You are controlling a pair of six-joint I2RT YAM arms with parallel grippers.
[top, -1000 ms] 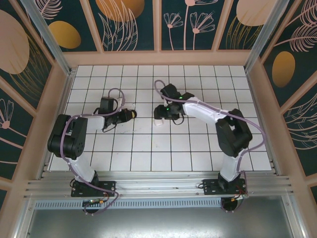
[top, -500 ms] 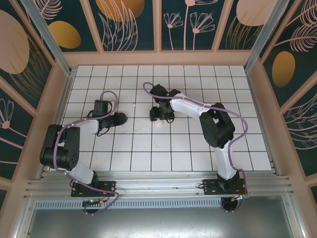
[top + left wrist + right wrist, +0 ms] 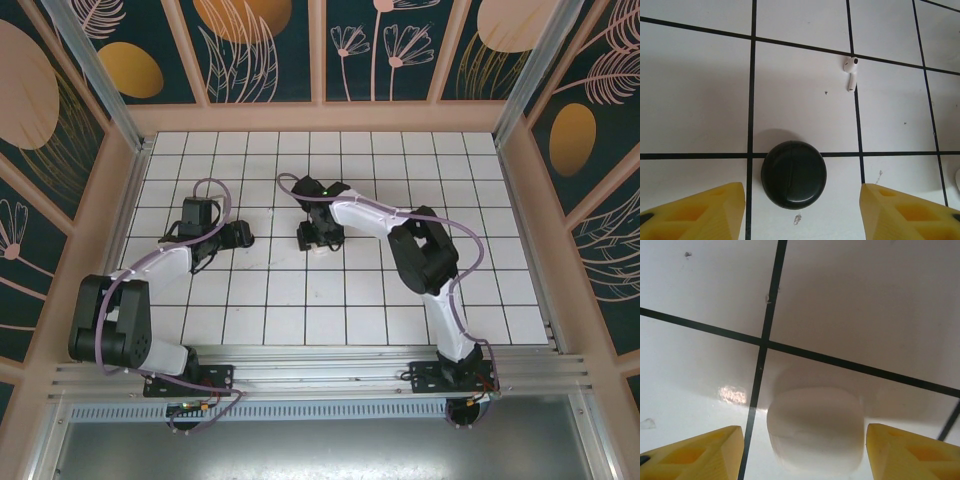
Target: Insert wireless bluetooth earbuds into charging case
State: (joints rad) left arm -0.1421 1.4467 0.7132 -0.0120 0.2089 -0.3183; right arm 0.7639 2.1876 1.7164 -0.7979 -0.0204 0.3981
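Left gripper (image 3: 802, 212) hangs right over the black case (image 3: 793, 174), jaws wide, yellow fingers (image 3: 700, 212) off either side with bare tile between. Nothing is held. The black case sits shut on a tile line, parked there for loading by the look of it. One white earbud (image 3: 851, 73) lies loose past the black case, up and right of it in the left wrist view, near but apart. Across to the right of the black case, the right gripper (image 3: 805, 455) straddles a white case (image 3: 815, 432), jaws open, gaps both sides, empty. It's too blurred to tell whether the lid is up. Both arms seem lined up to open or steady a case.
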